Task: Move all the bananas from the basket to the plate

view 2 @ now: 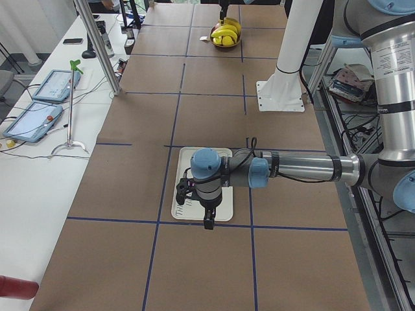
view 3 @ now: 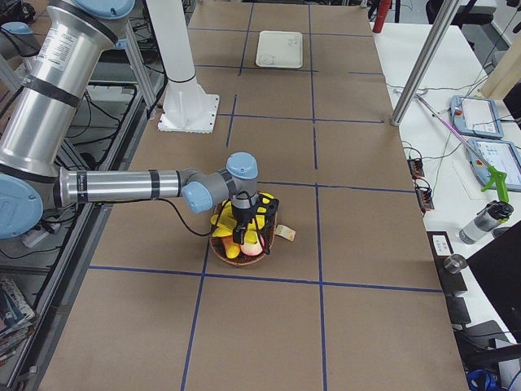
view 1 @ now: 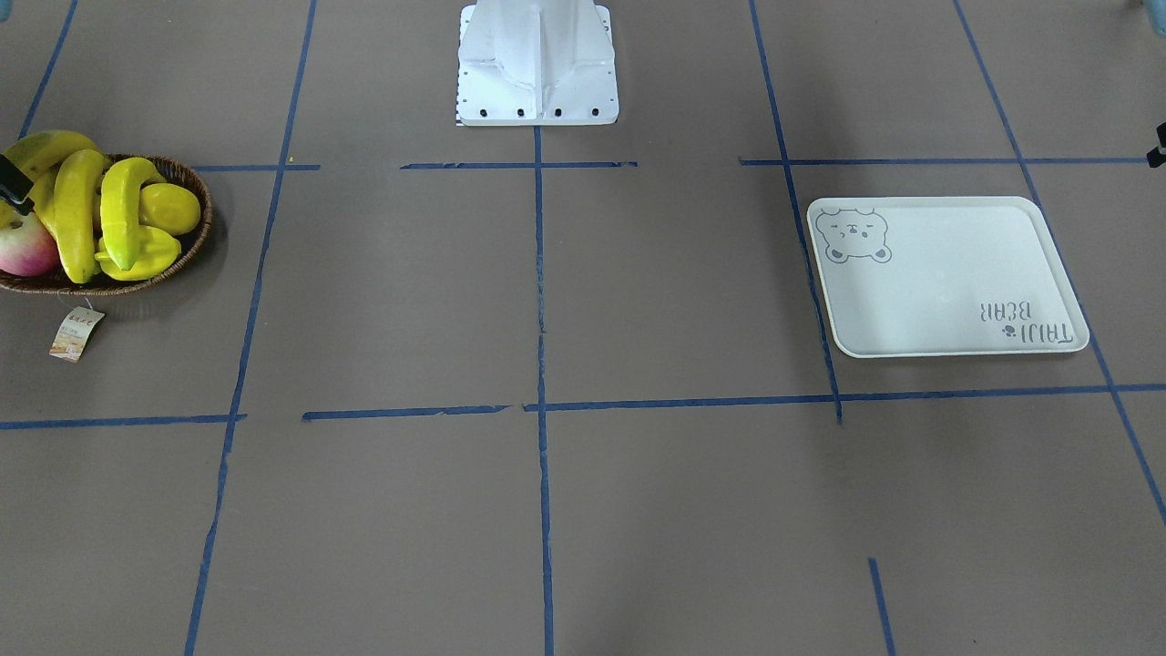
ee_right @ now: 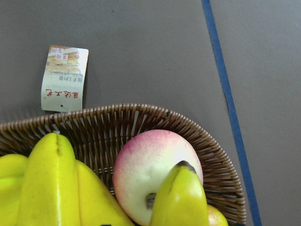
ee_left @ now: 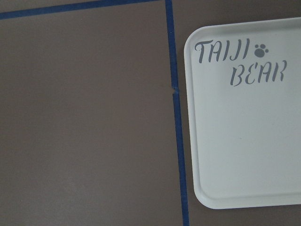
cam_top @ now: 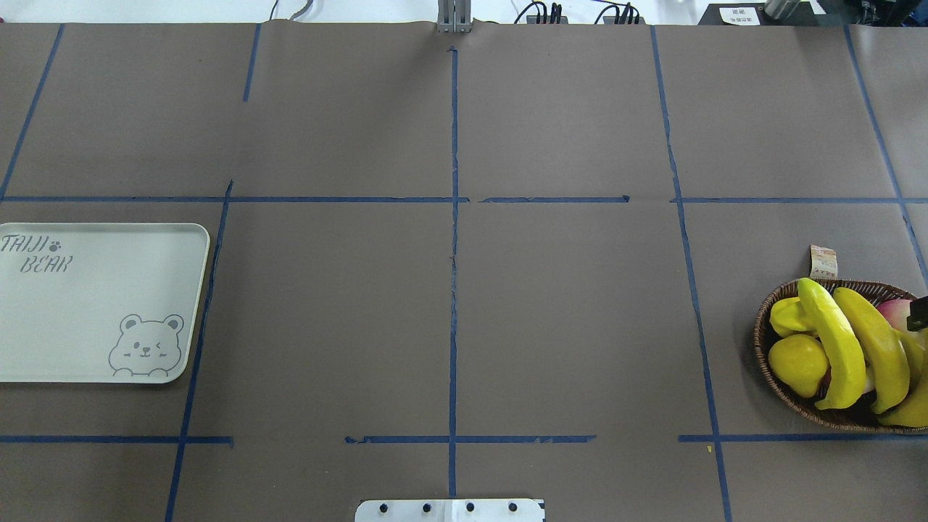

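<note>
Basket (view 1: pixel 199 219) sits at the left edge of the front-facing view, on the brown tabletop (view 1: pixel 547 510). Its paper tag (view 1: pixel 76 333) lies just below it. Bananas (view 1: pixel 77 214) are piled inside, touching 1 pink-white round fruit (view 1: pixel 25 248) and 1 round yellow fruit (view 1: pixel 173 208). Plate (view 1: pixel 947 273) is right of centre, well apart from the basket. Right gripper (view 3: pixel 242 236) hangs over the basket; it is open. Left gripper (view 2: pixel 209 220) hangs over the plate's lettered end; clenched or released, cannot tell.

Silver arm tubes (view 2: pixel 305 167), pale-blue joint caps (view 2: pixel 206 161), white bolted pedestal (view 1: pixel 537 64)
</note>
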Robot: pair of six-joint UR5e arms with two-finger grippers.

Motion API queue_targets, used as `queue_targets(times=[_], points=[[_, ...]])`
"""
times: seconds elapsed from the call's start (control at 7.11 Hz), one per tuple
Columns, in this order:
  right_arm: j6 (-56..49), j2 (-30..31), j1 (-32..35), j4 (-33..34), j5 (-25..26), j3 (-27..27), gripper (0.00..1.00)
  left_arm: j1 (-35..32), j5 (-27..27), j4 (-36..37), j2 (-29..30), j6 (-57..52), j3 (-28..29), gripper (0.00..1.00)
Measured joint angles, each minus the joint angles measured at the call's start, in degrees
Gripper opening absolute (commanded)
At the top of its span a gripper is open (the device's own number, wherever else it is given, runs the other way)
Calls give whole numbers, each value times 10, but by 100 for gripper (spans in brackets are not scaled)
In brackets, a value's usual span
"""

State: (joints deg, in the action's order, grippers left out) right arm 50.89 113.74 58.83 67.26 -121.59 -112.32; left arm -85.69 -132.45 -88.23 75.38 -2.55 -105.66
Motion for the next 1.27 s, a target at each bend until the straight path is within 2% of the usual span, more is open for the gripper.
queue_targets(times=[0.14, 0.28, 0.42, 0.56, 0.84, 1.12, 1.27], points=[[0, 0, -5, 1, 1, 3, 44, 0, 0, 0, 0, 0, 1, 100], [0, 0, -7, 1, 2, 7, 25, 1, 0, 0, 0, 0, 2, 100], [-1, 0, -7, 1, 2, 9, 19, 1, 0, 0, 0, 0, 2, 100], [-2, -1, -7, -1, 1, 10, 7, 2, 0, 0, 0, 0, 3, 100], [-4, 0, -6, -3, -1, 5, 0, 2, 0, 0, 0, 0, 3, 100], [-6, 8, 0, -3, -17, -23, 0, 2, 0, 0, 0, 0, 3, 100], [-7, 20, 10, -2, -41, -45, 0, 3, 0, 0, 0, 0, 3, 100]])
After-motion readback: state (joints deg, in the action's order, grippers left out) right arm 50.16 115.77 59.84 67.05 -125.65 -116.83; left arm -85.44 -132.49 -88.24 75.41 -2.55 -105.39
